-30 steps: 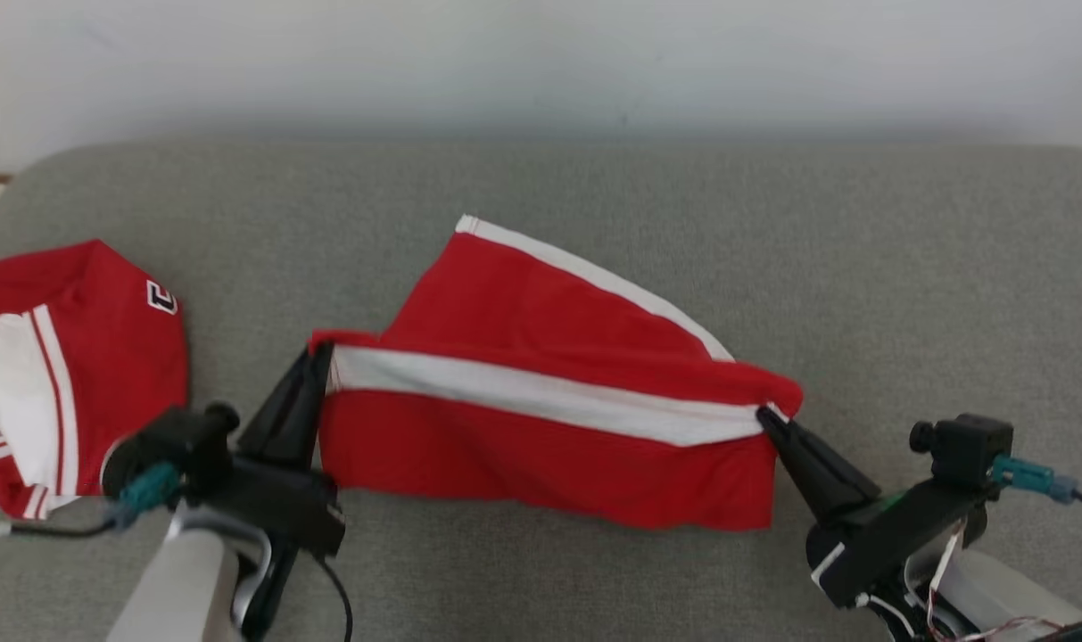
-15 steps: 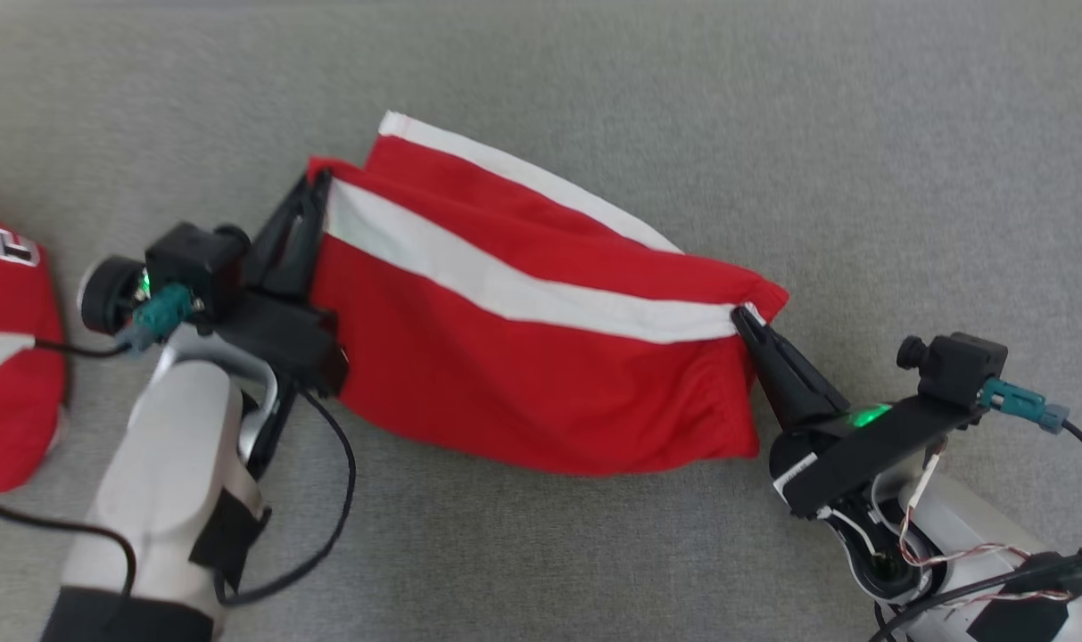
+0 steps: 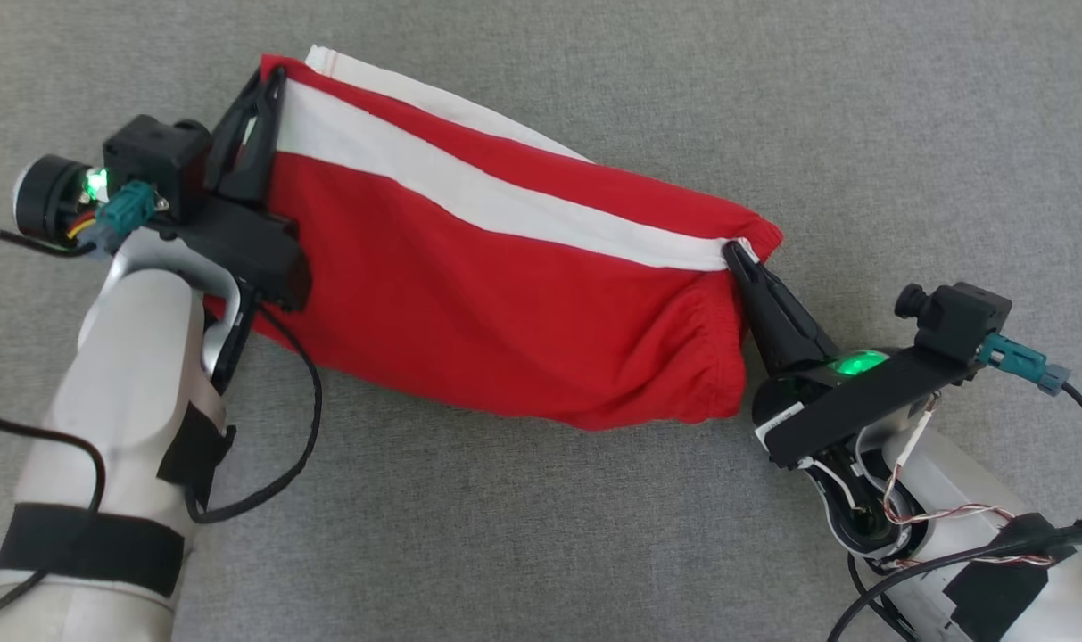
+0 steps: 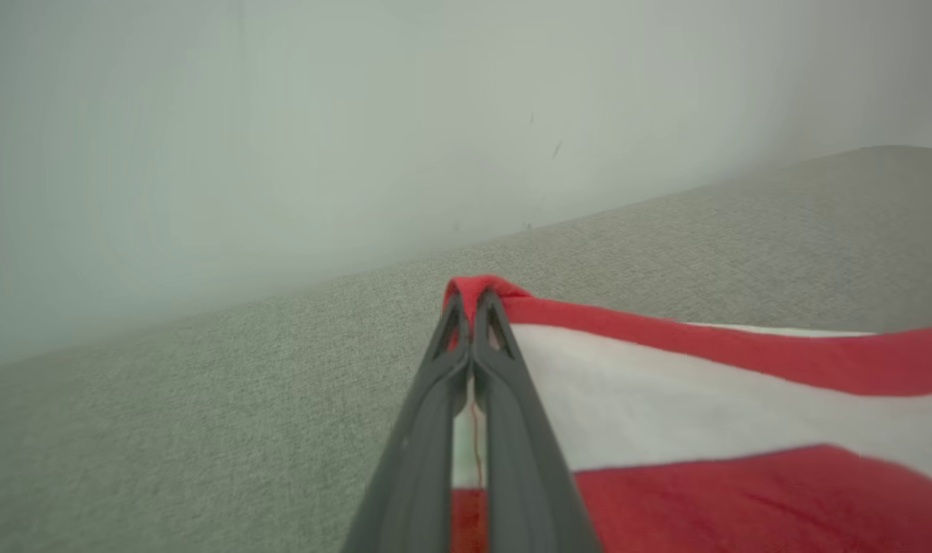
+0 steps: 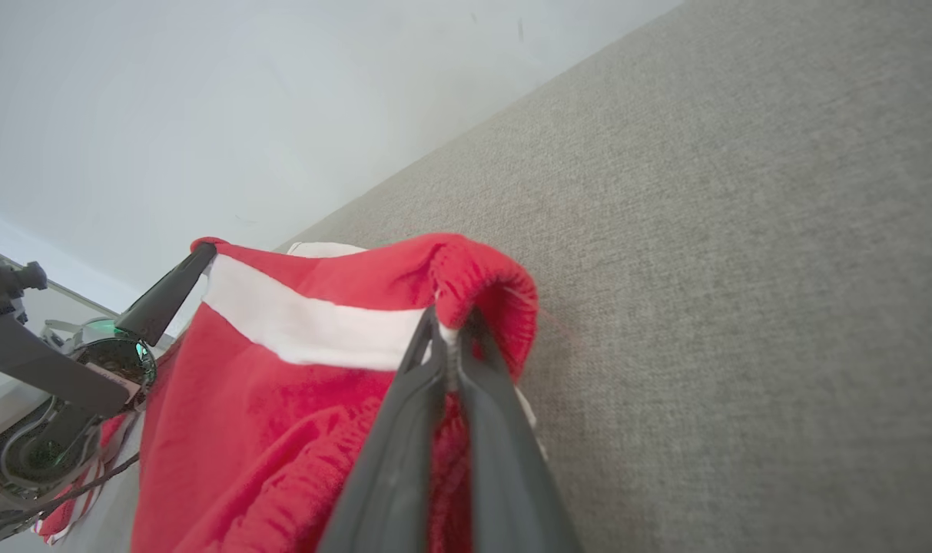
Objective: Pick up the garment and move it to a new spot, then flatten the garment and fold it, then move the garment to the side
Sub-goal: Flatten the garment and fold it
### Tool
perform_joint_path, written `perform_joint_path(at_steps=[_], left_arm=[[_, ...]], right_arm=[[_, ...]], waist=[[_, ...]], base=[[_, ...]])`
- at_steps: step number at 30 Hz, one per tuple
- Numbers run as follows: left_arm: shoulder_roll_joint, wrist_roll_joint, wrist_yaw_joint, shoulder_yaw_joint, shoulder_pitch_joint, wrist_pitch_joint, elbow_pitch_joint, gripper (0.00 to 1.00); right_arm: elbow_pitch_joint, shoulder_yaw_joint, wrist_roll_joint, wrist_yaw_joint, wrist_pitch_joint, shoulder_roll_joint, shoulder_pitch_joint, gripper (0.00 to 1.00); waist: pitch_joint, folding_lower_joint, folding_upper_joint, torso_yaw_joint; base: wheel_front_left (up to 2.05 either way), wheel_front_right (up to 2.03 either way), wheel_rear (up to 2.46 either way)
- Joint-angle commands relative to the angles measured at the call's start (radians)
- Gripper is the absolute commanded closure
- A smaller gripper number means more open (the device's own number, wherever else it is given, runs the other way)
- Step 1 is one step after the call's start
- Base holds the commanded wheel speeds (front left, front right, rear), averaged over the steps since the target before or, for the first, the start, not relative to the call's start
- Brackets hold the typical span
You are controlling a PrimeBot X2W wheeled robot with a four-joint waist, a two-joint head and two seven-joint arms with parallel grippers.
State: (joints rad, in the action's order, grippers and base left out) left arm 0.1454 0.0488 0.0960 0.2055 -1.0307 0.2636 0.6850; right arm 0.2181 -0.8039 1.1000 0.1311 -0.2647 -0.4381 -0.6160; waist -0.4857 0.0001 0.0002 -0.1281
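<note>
1. One red garment [image 3: 505, 303] hangs stretched between the two grippers. In the head view it runs from the far left down to the middle right over the grey cushion [image 3: 772, 107].
2. A white band [image 3: 469, 201] runs along its upper part, with a narrow red edge beyond it. At the right end the cloth is gathered into puckers.
3. Whether the near hem touches the cushion cannot be told.
4. The left gripper [image 3: 271, 78] has its fingers pressed together on the far-left corner. In the left wrist view, red cloth folds over the tips of this gripper [image 4: 469, 301].
5. The right gripper [image 3: 734, 251] is likewise pinched tight on the right corner, where the white band ends. The right wrist view shows the red edge curling over its tips [image 5: 450, 321].
6. A green light [image 3: 848, 364] glows on the right gripper's body.
7. A pale wall [image 4: 281, 115] rises beyond the cushion's far edge.
</note>
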Motion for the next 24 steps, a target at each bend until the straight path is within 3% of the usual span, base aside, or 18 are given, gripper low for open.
perform_joint_path(at_steps=[1, 9, 16, 24], left_arm=[[0.001, -0.016, 0.0, 0.003, -0.024, 0.001, 0.012, 1.0], [0.01, -0.03, 0.004, 0.024, -0.076, 0.001, 0.086, 1.0], [0.024, -0.044, -0.035, 0.029, -0.098, 0.001, 0.117, 1.0], [0.037, -0.047, -0.062, 0.036, -0.102, 0.001, 0.155, 1.0]], right_arm=[[0.02, -0.002, -0.02, -0.001, 0.001, 0.009, 0.002, 1.0], [0.037, 0.036, -0.074, -0.001, 0.001, 0.045, 0.004, 1.0], [0.063, 0.115, -0.142, -0.001, 0.001, 0.1, 0.017, 1.0], [0.074, 0.098, -0.173, -0.001, 0.002, 0.145, -0.004, 1.0]], waist=[[-0.013, -0.0001, -0.0002, -0.013], [-0.026, -0.0001, -0.0002, -0.04], [-0.036, -0.0001, -0.0002, -0.068], [-0.046, -0.0001, -0.0002, -0.081]], base=[[0.0, 0.0, 0.0], [0.0, 0.0, 0.0], [0.0, 0.0, 0.0], [0.0, 0.0, 0.0]])
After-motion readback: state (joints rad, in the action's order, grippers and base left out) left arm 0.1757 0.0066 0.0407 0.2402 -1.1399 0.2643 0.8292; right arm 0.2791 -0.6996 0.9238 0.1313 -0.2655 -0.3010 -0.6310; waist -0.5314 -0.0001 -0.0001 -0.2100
